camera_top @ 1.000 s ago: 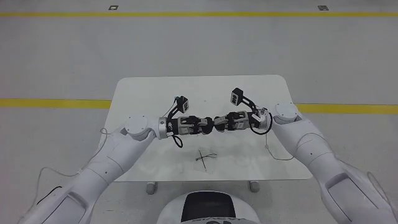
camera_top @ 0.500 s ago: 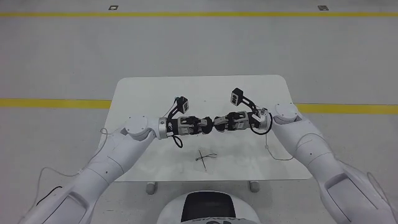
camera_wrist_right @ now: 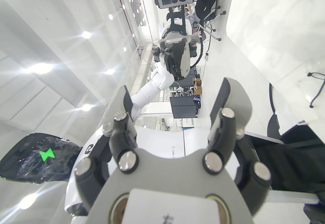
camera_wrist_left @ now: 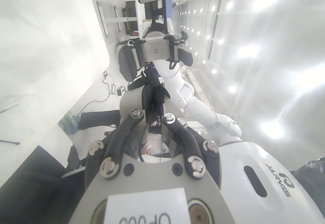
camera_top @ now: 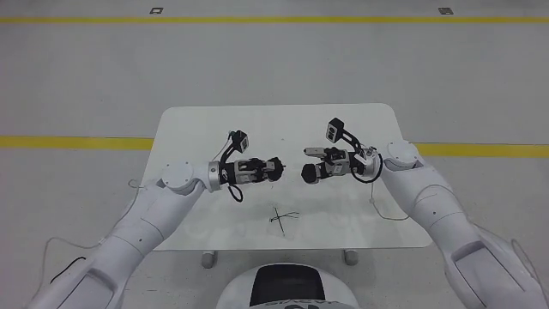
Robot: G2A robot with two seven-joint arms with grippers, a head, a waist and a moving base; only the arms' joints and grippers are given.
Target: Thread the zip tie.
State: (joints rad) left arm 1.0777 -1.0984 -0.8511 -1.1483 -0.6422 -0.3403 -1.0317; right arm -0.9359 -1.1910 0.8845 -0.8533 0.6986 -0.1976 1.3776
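My left gripper (camera_top: 278,167) hangs above the middle of the white table (camera_top: 206,129), shut, with a thin black strip between its pads that looks like the zip tie (camera_wrist_left: 150,74). In the left wrist view the strip pokes out past the closed fingertips (camera_wrist_left: 142,92). My right gripper (camera_top: 306,173) faces it a short way off, its fingers (camera_wrist_right: 228,92) spread wide and nothing between them. The right wrist view shows the left gripper (camera_wrist_right: 175,67) straight ahead, closed. The two grippers do not touch.
Two thin black zip ties (camera_top: 281,217) lie crossed on the table below the grippers, near the front edge. A thin white cable (camera_top: 377,210) trails over the table's right part. The far half of the table is bare.
The two grippers were tip to tip over the table's middle. Now they have drawn apart, the left arm pulling back to the left, and the right gripper has opened.
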